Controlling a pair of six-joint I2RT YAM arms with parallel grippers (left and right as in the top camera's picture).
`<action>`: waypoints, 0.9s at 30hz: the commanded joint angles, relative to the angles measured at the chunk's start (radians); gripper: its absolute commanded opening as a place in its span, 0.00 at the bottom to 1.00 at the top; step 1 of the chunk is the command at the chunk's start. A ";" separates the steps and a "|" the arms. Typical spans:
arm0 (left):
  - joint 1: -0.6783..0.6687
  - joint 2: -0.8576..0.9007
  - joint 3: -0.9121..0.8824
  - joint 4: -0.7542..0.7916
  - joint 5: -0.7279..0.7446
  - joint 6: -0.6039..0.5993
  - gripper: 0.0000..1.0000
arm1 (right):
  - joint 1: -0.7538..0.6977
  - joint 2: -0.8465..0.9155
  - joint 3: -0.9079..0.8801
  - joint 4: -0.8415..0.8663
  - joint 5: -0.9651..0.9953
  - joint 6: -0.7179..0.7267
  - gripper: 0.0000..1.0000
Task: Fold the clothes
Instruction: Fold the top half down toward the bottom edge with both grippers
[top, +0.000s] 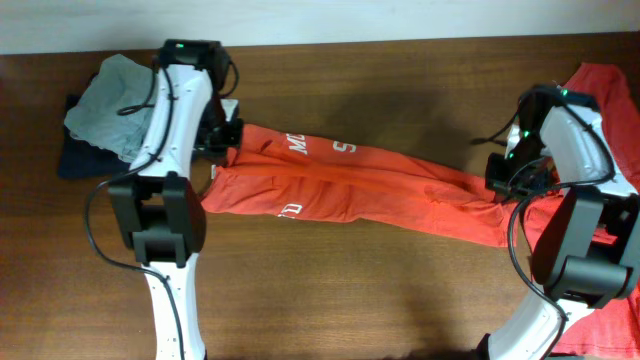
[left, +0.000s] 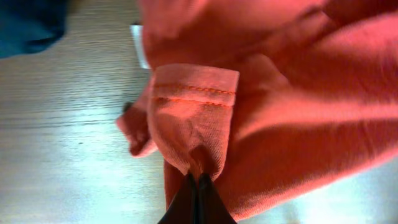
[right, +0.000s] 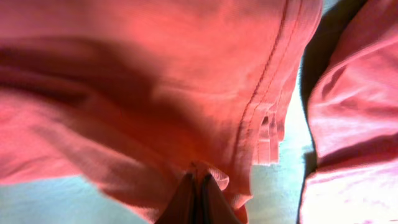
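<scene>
Far left first: a grey garment lies bunched on top of a dark blue garment near the back of the bench. It sits just beside my left arm, so that heap crowds the room on this side.

My left pincer is clamped on the orange T-shirt. The jaws are pressed together with a pinch of cloth between them, right under a folded sleeve hem.

Moving along, the T-shirt is drawn out long across the middle of the bench, gathered into a narrow band. Its white lettering is partly folded out of sight. I cannot tell whether the middle rests on the wood or hangs just clear of it.

There is bare brown wood behind the band, up to the back edge by the pale wall, and more bare wood in front. That is my free room.

On the right, my right pincer is closed tight on the other end of the T-shirt, close beside a stitched hem.

Far right, a second red shirt spreads under and behind my right arm and runs out of frame. Only a thin strip of bench separates it from the held end, so it is tight there.
</scene>
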 joint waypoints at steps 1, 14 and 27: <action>0.062 -0.024 -0.004 0.003 -0.021 -0.024 0.01 | -0.004 -0.003 -0.072 0.050 0.087 0.071 0.04; 0.094 -0.021 -0.136 0.131 -0.005 -0.023 0.01 | -0.060 -0.003 -0.127 0.090 0.099 0.104 0.04; 0.093 -0.020 -0.183 0.150 -0.039 -0.023 0.01 | -0.061 -0.003 -0.128 0.088 0.097 0.122 0.04</action>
